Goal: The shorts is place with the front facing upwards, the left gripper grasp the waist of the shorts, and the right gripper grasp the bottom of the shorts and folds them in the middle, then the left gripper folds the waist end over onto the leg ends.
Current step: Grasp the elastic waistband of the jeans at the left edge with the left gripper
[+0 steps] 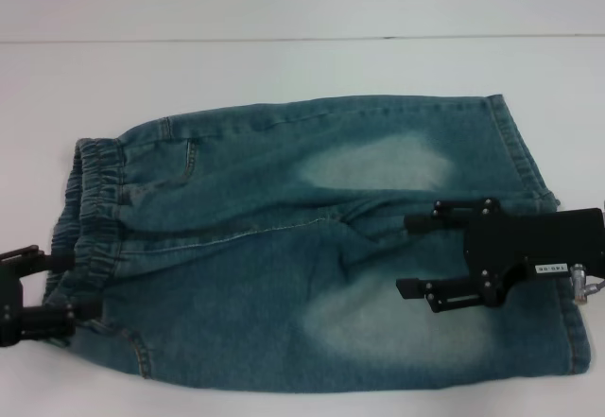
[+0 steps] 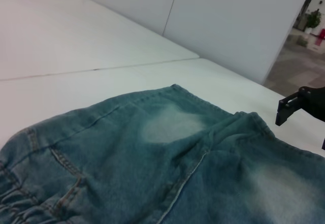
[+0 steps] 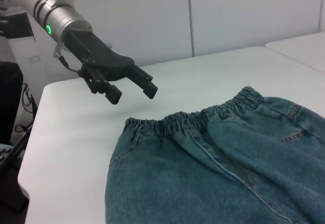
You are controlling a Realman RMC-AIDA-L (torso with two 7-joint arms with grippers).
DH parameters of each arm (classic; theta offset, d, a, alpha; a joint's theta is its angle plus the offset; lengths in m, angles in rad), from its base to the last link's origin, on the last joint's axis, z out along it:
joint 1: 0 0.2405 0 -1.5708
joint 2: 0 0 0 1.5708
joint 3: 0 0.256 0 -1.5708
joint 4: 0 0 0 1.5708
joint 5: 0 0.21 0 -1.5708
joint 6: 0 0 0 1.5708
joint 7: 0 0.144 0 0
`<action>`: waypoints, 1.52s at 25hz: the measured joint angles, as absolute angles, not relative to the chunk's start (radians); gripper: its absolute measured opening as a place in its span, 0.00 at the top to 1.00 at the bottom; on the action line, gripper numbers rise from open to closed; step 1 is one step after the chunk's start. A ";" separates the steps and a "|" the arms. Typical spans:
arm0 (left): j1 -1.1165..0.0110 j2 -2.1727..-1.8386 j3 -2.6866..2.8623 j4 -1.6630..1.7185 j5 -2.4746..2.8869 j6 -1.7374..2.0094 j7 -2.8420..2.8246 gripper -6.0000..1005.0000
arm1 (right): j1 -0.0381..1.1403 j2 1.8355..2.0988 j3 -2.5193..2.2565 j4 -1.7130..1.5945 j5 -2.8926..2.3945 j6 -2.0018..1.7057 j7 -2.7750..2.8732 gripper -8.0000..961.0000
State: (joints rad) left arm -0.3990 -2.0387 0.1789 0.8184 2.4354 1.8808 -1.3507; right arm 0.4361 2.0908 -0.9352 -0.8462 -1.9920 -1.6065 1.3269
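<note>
On the white table [image 1: 284, 67] the shorts [image 1: 284, 266] lie spread flat, front side up, with the two pale thigh patches showing. Waist of the shorts [image 1: 95, 209], the gathered elastic band, sits at the robot's left; the leg ends [image 1: 544, 228] with their straight stitched hems sit at the right. Left gripper [image 1: 76, 285] is at the left edge of the waistband, near its front corner, fingers apart with one above the other in the head view; the right wrist view shows it held above the table just beside the band, not touching cloth, jaws open and holding nothing. Right gripper [image 1: 406, 253] is over the legs near the hems, fingers pointing toward the crotch seam, jaws spread wide and holding nothing; contact with the denim cannot be judged.
</note>
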 joint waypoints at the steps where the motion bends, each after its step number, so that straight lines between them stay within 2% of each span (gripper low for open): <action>1: -0.402 -2.039 0.186 0.833 2.436 1.883 -1.377 0.12 | 0.436 2.091 -0.934 -0.847 -1.992 -1.606 1.326 0.11; 14: -0.435 -2.047 0.379 1.067 2.492 1.827 -1.782 0.13 | 0.440 2.091 -0.933 -0.854 -1.991 -1.600 1.323 0.12; 25: -0.494 -2.051 0.514 1.102 2.717 1.765 -1.949 0.14 | 0.446 2.091 -0.933 -0.854 -1.991 -1.597 1.321 0.13; 38: -0.498 -2.066 0.555 1.124 2.776 1.794 -1.985 0.15 | 0.457 2.088 -0.933 -0.856 -1.991 -1.592 1.322 0.13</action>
